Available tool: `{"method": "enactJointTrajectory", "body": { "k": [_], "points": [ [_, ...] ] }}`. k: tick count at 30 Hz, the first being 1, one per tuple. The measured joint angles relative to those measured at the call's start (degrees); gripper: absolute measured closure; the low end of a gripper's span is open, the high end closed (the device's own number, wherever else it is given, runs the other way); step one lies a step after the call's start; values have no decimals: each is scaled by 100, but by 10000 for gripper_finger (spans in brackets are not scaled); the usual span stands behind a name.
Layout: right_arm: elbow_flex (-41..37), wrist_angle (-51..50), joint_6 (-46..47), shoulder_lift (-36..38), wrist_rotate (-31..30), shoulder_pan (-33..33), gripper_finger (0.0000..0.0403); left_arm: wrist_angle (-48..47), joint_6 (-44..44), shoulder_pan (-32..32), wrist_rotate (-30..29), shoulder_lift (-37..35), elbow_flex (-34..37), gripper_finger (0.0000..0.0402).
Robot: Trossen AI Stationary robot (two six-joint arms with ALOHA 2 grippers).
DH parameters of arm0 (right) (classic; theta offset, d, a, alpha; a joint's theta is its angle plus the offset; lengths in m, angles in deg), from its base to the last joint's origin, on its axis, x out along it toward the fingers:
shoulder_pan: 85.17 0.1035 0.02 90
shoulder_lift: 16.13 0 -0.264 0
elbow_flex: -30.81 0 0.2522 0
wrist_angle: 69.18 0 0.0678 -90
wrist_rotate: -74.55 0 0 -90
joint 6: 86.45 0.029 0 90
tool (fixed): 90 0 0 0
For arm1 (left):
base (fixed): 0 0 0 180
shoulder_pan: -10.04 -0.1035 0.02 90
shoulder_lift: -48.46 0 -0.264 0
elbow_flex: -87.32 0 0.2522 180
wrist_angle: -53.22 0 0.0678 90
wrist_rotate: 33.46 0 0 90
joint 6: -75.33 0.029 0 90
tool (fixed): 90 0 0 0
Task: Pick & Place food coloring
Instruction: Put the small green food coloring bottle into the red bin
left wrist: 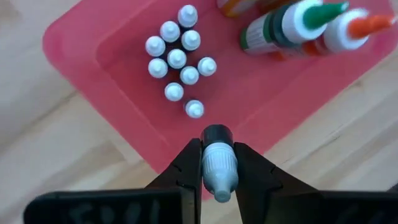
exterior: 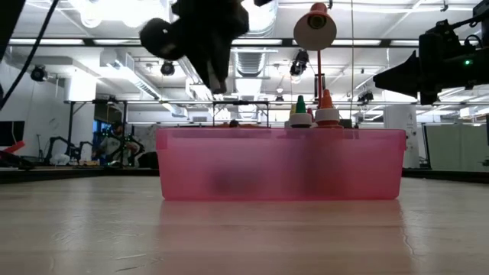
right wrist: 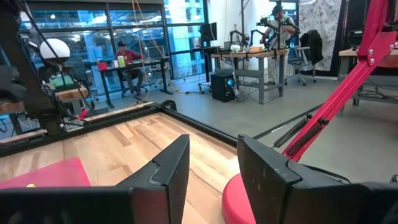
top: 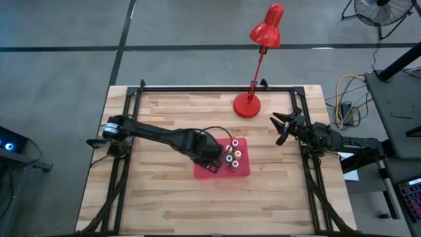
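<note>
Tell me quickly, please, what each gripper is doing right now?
Left gripper: shut on a small food coloring bottle, above the red tray.
Right gripper: open, empty, beside the red lamp base.

A robotics lab or workshop: the wooden worktop (top: 164, 197) sits in a black metal frame (top: 197, 88) on a grey concrete floor (top: 59, 59). Beyond it are benches (right wrist: 261, 59) with equipment, seated people (right wrist: 127, 59), ceiling strip lights (exterior: 114, 11), cables (top: 348, 92) and a fan (top: 381, 10).
</note>
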Motion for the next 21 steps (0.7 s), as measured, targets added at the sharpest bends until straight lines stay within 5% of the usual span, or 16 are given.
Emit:
{"method": "enactJointTrajectory", "body": {
  "k": [9,21],
  "points": [
    [0,1,0,0,-2,-2,275,50,1650,-104,102,553,29,362],
    [0,1,1,2,-2,-1,275,774,2301,39,118,950,29,362]
  ]
}}
